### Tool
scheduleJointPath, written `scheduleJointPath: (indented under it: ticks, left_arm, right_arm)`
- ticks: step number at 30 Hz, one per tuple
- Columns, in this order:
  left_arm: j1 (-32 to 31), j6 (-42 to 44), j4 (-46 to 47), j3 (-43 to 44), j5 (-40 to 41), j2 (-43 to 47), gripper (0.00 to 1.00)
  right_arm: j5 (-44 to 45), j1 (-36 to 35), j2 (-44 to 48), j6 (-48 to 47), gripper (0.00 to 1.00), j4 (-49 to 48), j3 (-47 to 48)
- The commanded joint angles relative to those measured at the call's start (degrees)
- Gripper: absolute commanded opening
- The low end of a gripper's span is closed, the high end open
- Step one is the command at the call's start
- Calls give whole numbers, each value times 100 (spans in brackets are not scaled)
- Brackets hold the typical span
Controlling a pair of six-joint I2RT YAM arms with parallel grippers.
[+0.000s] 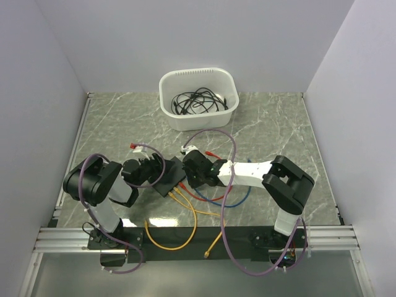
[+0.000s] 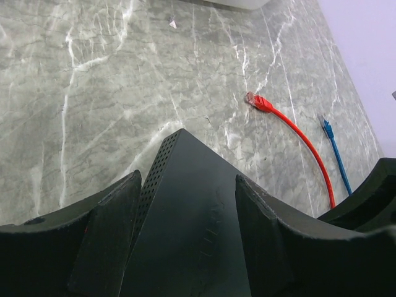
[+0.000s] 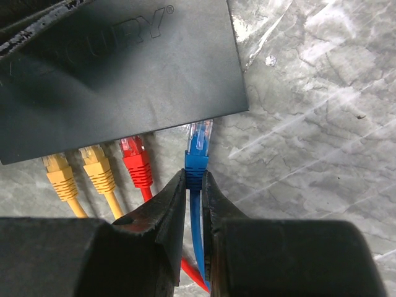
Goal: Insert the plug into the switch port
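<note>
The switch (image 3: 117, 68) is a flat black box lying between the two arms (image 1: 171, 180). My left gripper (image 2: 189, 175) straddles it, one finger on each side (image 2: 117, 223). Along the box's near edge, two yellow plugs (image 3: 59, 168) and a red plug (image 3: 135, 158) sit in the switch ports. The sockets themselves are hidden under that edge. My right gripper (image 3: 195, 176) is shut on the blue plug (image 3: 198, 162). Its clear tip (image 3: 200, 133) reaches the same edge, just right of the red plug and near the box's corner.
A white tub (image 1: 230, 105) with black cables stands at the back centre. Loose red (image 2: 291, 127) and blue (image 2: 334, 154) cables lie on the marble beyond the box. Yellow cables (image 1: 176, 241) loop toward the near edge. Purple arm cables (image 1: 230, 148) arch overhead.
</note>
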State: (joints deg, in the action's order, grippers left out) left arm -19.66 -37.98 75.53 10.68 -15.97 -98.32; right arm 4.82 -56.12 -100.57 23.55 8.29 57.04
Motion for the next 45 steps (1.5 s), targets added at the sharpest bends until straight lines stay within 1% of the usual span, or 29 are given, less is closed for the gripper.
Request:
scheduleJointPath:
  ticks: [1,5,10,16,22,32,38,45]
  left_arm:
    - [-91,1,76,57,-706,-134,67]
    - [-91,80,-20,189,-960,-257,67]
    - [-91,194,-134,347,-1259,-398,68]
    - [-99,247,-161,523,-1514,-670,67]
    - [-99,264,-108,602,-1673,-846,66]
    - [-108,273,-29,699,-1901,-1031,64]
    - [-126,291,-21,690,-1945,-1031,63]
    - [-187,256,181,725,-2165,-1180,62]
  right_arm:
    - [-244,-75,29,-17,0,-821,185]
    - [-113,-127,134,-298,0,-821,115]
    - [387,-145,214,-676,0,-751,71]
    - [713,-163,275,-966,0,-847,-43]
    - [704,-224,424,-1309,0,-1444,-298]
    - [950,-417,574,-1897,0,-1928,-553]
    - [1039,-418,442,-1986,0,-2068,-544]
    - [1126,-444,943,-2065,0,-2902,-1115]
